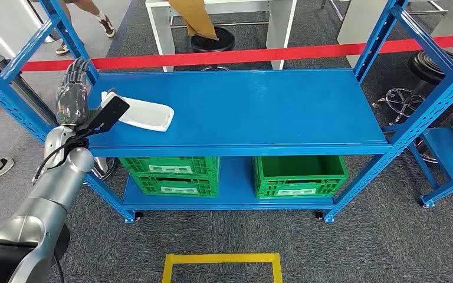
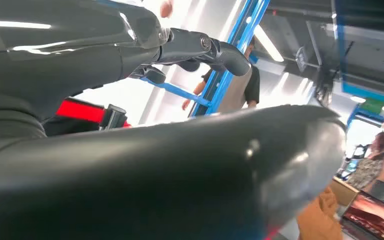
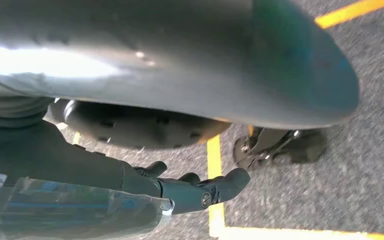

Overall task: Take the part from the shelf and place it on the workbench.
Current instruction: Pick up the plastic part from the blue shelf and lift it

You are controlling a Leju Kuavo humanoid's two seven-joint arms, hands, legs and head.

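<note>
A blue steel shelf rack stood on grey carpet, with a red barrier tape stretched behind it and three green crates on its lower level. On the upper deck, toward its left end, lay the part: a flat, white, tray-like piece with rounded corners, resting flat on the blue surface.

The left hand was raised at the rack's left front corner, just beside the part, fingers pointing up and apart, gripping nothing; a dark flat tab at the wrist overlapped the part's near-left end in the head view, and contact could not be judged. The right hand hung low over the carpet and yellow floor marking, fingers loosely curled and holding nothing.

The part looked thin, light and rigid, probably smooth plastic and therefore somewhat slippery. Its low profile would give little to wrap around, so a pinch across the raised rim at the near-left edge seemed the likeliest hold.
</note>
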